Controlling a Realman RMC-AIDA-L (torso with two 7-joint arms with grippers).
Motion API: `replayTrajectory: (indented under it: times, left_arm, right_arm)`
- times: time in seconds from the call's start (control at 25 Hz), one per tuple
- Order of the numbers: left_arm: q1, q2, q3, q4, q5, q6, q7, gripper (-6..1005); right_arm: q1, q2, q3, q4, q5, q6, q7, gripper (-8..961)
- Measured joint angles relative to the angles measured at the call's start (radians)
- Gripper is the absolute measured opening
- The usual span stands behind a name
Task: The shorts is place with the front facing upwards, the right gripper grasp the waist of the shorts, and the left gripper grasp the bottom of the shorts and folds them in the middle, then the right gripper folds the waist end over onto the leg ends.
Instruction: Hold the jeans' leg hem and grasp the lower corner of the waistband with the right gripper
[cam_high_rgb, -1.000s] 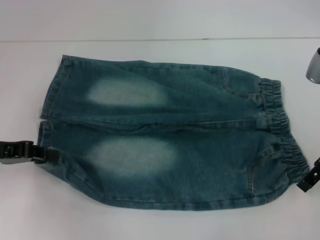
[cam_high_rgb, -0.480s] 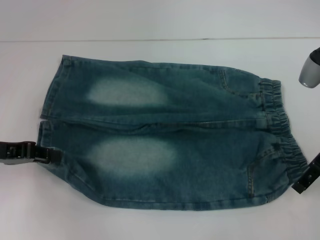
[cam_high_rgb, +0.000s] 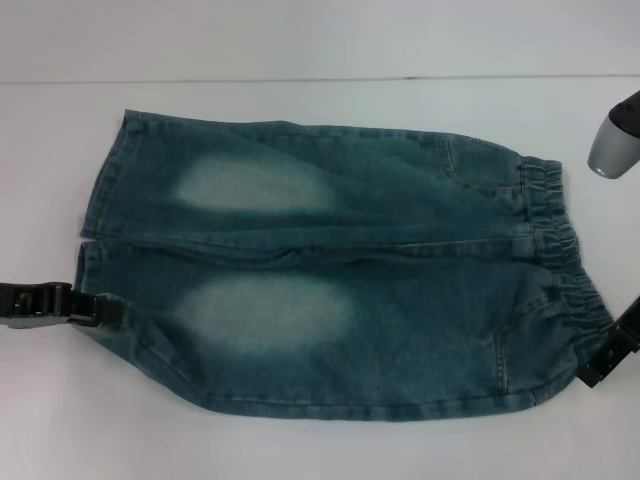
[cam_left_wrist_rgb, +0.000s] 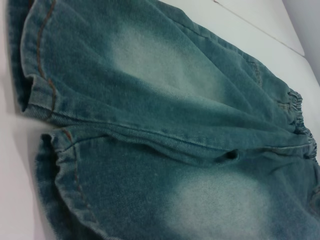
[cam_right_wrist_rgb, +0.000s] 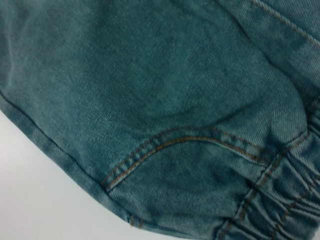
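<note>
While faded denim shorts (cam_high_rgb: 330, 270) lie flat, left gripper (cam_high_rgb: 95, 308) touches leg ends (cam_high_rgb: 100, 210).

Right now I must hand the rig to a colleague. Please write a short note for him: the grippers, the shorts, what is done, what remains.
Left gripper: at the near leg hem, at the shorts' left edge; grip not confirmed.
Right gripper: at the near end of the elastic waist; grip not confirmed.
Shorts: flat on the white table, front up, leg ends to the left, waist to the right.
Done: left gripper in position.
Left: the waist grip and both folds.
</note>
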Motion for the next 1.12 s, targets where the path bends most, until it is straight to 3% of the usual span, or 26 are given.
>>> replayTrajectory:
  times: [1.12]
  left_arm:
    - [-0.004,0.004,0.006,-0.001,0.000,-0.007,0.000,27]
  right_arm:
    - [0.011,-0.029,0.058,-0.022,0.126,-0.078,-0.080,939]
